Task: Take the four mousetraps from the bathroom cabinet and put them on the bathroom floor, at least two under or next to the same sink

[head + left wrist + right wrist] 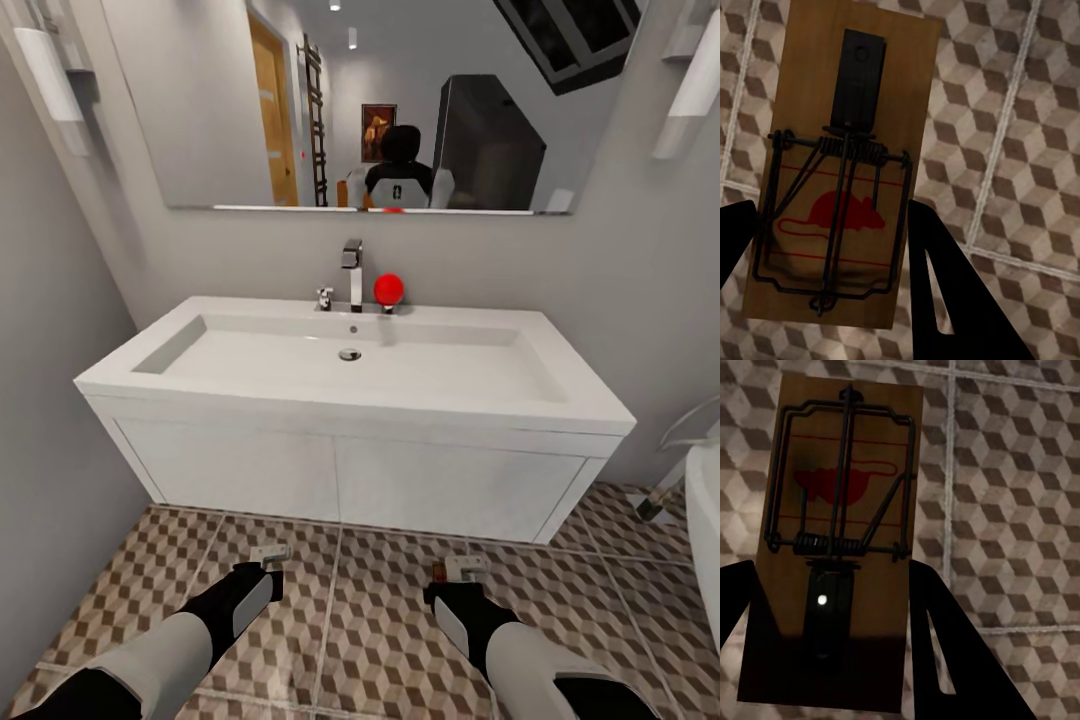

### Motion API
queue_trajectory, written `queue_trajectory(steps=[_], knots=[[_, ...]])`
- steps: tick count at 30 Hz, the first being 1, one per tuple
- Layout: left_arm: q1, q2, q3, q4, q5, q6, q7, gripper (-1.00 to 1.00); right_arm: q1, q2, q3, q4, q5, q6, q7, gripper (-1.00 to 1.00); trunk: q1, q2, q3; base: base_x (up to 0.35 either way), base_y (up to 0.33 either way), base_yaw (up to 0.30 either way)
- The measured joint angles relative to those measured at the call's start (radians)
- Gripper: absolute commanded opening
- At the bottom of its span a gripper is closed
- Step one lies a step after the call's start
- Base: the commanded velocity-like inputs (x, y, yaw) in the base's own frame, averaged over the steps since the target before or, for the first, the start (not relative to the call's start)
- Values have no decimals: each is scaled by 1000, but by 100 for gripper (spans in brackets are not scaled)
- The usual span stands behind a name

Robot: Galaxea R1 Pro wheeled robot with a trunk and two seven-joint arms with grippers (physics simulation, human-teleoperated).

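The robot faced the white sink point(350, 360) on its vanity, both arms held low over the bathroom floor point(380, 640). The left claw point(268, 556) was clenched on a mousetrap point(840, 172), its wooden slab pinched between the dark fingers point(945, 300). The right claw point(462, 570) likewise gripped a second mousetrap point(840, 547) above the patterned tiles, just in front of the vanity.
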Motion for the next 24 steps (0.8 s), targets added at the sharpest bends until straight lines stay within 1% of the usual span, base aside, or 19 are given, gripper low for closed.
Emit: queue_trajectory(steps=[10, 15, 20, 24], knots=[[0, 1, 0, -5, -1, -3, -1, -100, 0, -1, 0, -2, 1, -5, 0, -100, 38, -70, -31, 0, 0, 0], [0, 1, -3, -15, -2, -1, -19, -100, 0, 0, 2, -18, 5, -7, 0, -100, 58, -105, -47, 0, 0, 0], [0, -1, -5, -23, -5, -1, -54, -100, 0, 0, 2, -24, 6, -8, 0, -100, 77, -140, -63, 0, 0, 0], [-1, -1, -4, -36, -5, 0, -58, -100, 0, 0, 2, -25, 6, -8, 0, -100, 92, -168, -75, 0, 0, 0]])
